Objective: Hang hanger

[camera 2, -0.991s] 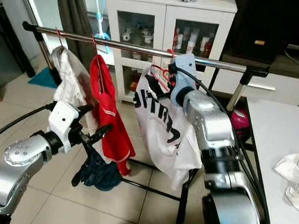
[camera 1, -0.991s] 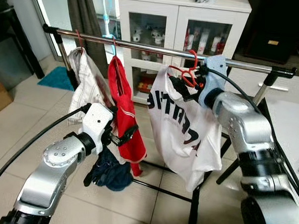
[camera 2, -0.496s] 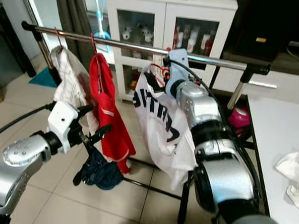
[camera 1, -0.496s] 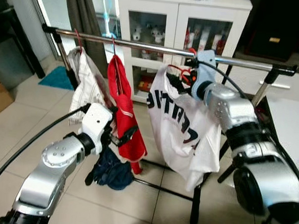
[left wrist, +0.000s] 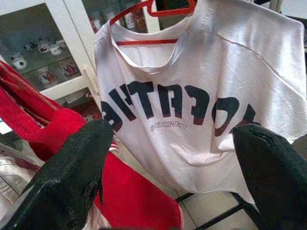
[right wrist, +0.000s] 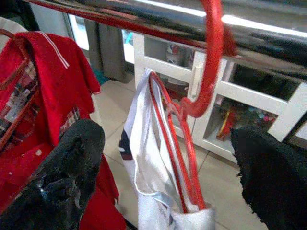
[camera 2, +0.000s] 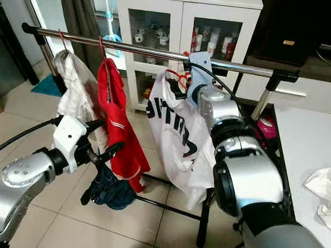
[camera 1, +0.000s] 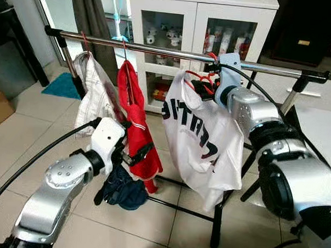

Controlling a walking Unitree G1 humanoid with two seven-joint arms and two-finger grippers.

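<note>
Rail: chrome clothes rail (camera 1: 158,49) runs across the scene, w/ a white cabinet (camera 1: 202,27) behind it.
Hanger: red hanger (right wrist: 192,124) carries a white T-shirt (camera 1: 200,136) w/ black lettering; its hook is over the rail, seen close in the right wrist view.
Right pincer: right pincer (camera 1: 203,88) is up at the rail beside the hanger neck, fingers (right wrist: 67,167) spread wide, released, hanger between them but not gripped.
Left pincer: left pincer (camera 1: 132,150) is low, in front of a red garment (camera 1: 135,117), fingers apart, holding nothing.
Other clothes: pale shirt (camera 1: 95,93) and red garment hang further left on the rail; dark bundle (camera 1: 121,191) sits on the rack's low bar.
Risk 1: hook looks seated, but a finger pulling back could snag the neck or shirt collar and lift it off.
Risk 2: arm cable (camera 1: 260,98) runs near the rail and shirt; could drag cloth sideways.
Risk 3: shirt weight looks uneven, so hanger may tilt and the shirt slip off.
</note>
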